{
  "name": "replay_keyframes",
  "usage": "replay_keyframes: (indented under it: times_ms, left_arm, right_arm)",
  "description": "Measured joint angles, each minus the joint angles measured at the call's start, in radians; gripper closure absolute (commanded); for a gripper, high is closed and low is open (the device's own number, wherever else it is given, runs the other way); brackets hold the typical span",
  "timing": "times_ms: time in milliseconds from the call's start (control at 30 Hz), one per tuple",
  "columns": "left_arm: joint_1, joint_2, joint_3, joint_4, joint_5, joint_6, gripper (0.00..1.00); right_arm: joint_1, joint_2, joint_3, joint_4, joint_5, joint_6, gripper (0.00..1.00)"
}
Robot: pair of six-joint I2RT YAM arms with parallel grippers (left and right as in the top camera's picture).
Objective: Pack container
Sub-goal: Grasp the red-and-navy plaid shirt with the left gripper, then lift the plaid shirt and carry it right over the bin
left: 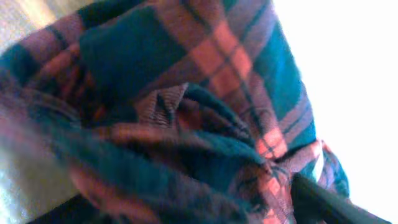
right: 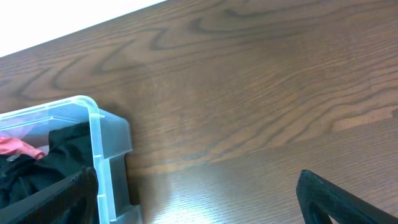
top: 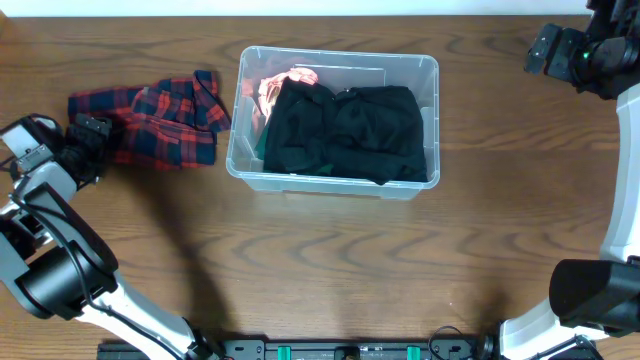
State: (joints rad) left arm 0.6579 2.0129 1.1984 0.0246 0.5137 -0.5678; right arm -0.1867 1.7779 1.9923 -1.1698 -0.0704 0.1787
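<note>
The clear plastic container stands at the table's middle back. It holds black clothes and a pink piece. A red and blue plaid shirt lies on the table to its left. My left gripper is at the shirt's left end. In the left wrist view the plaid shirt fills the frame, bunched between the spread fingers. My right gripper is open and empty at the back right, away from the container. The container's corner also shows in the right wrist view.
Wooden table under everything. The right arm's base is at the front right and the left arm's body at the front left. The table's far edge shows in the right wrist view.
</note>
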Motion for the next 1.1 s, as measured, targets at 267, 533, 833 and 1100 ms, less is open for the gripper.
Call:
replay_keyframes:
  times_ms: [267, 533, 833, 1100]
  left_arm:
    - [-0.002, 0.008, -0.002, 0.031, -0.020, -0.003, 0.94]
    - [-0.003, 0.009, -0.005, 0.123, 0.087, -0.019, 0.94]
    - [-0.070, -0.102, -0.005, 0.115, 0.188, -0.050, 0.94]
    - [-0.201, -0.421, -0.002, 0.121, 0.217, -0.057, 0.94]
  right_arm:
    - [0.000, 0.000, 0.000, 0.000, 0.000, 0.000, 0.01]
    - [0.000, 0.000, 0.000, 0.000, 0.000, 0.000, 0.01]
    - [0.000, 0.000, 0.000, 0.000, 0.000, 0.000, 0.01]
    - [0.000, 0.000, 0.000, 0.000, 0.000, 0.000, 0.01]
